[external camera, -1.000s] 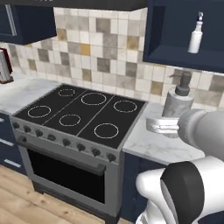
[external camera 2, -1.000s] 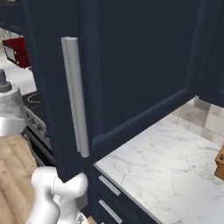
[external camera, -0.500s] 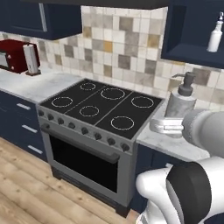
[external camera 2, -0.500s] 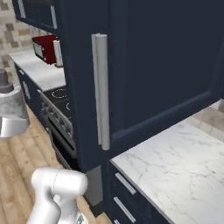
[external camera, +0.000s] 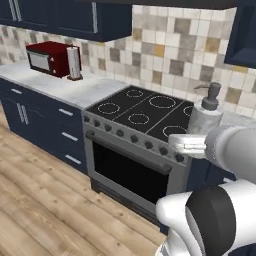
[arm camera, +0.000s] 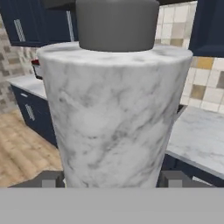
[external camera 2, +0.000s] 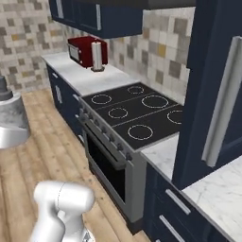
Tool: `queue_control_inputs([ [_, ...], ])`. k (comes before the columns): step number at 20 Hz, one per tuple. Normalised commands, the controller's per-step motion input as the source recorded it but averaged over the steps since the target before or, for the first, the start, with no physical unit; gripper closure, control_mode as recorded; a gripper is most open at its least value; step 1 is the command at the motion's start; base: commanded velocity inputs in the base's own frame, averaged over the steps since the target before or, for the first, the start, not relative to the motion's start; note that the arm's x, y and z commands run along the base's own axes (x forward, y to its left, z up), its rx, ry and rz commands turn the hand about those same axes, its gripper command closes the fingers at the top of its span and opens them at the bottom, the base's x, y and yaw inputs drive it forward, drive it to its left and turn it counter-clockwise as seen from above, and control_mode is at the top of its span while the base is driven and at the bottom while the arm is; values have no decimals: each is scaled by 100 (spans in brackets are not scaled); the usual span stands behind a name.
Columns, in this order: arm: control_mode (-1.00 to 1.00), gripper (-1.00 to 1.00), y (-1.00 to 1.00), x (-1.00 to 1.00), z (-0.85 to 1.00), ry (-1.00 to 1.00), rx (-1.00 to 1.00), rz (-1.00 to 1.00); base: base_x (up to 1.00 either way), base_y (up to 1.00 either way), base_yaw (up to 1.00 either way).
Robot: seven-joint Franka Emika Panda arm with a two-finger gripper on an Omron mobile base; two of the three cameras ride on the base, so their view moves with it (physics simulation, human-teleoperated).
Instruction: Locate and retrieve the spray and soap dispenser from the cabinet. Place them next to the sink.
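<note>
My gripper [arm camera: 111, 180] is shut on the soap dispenser [arm camera: 113, 113], a grey marbled cylinder with a dark pump head, which stands upright between the two fingertips [arm camera: 49, 179]. In the left base view the dispenser [external camera: 206, 114] is held in the air in front of the right end of the stove, with the gripper [external camera: 200, 135] around its lower part. It also appears at the left edge of the right base view [external camera 2: 12, 120]. A corner of the navy cabinet [external camera: 244, 35] is at the top right. The spray and the sink are out of view.
A black stovetop [external camera: 145, 112] with an oven below stands beyond the arm. A red appliance [external camera: 47, 57] and a paper roll [external camera: 75, 62] stand on the left counter. A navy cabinet door [external camera 2: 212, 90] with a silver handle hangs open at the right. Wooden floor [external camera: 45, 200] spreads to the left.
The whole picture has shifted as the base moved: the stove slid right, the red appliance and left counter came into view, and the cabinet shelf with the spray left it. The dispenser stays in my grip.
</note>
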Motion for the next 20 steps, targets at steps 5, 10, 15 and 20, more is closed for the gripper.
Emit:
queue_control_inputs([
  [5,100,100,0,0,0,0,0,0,-11,52,42],
  [10,100,100,0,0,0,0,0,0,-6,44,45],
  [15,100,100,0,0,0,0,0,0,0,46,42],
  [20,100,100,0,0,0,0,0,0,12,34,42],
])
